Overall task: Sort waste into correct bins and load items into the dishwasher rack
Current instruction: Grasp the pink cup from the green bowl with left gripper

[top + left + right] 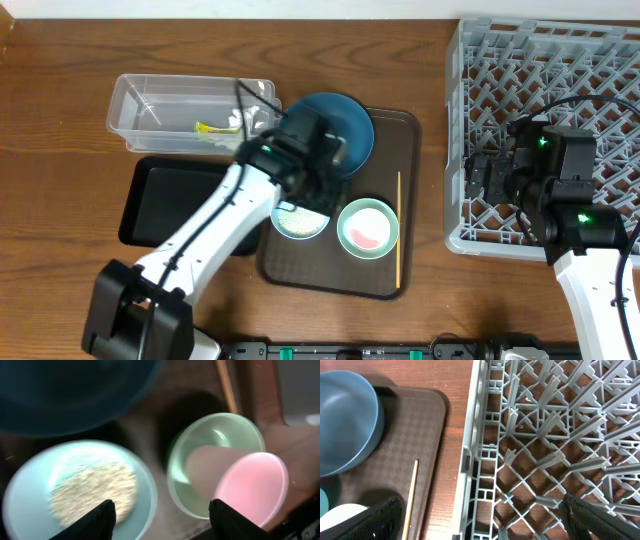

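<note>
Dishwasher rack (545,95) sits on brown wooden table (60,50).

The dark blue dish (350,125), rice bowl (298,223), mint bowl (368,228) and stick (399,230) are sitting on the brown tray (395,135); the wrapper (208,128) is lying in the clear tub (130,105).

The left arm (215,225), well to the left of the dishwasher rack (520,60), has smooth white links joined by black housings, a boxy black base and a small green light near its wrist. A thin black cable loops off it. The right arm (590,280), at the rack's near edge, has a white lower link, chunky black joint blocks with two green lights, and black cables arching over. The fingers (382,517) are matte black and rough-grained.
</note>
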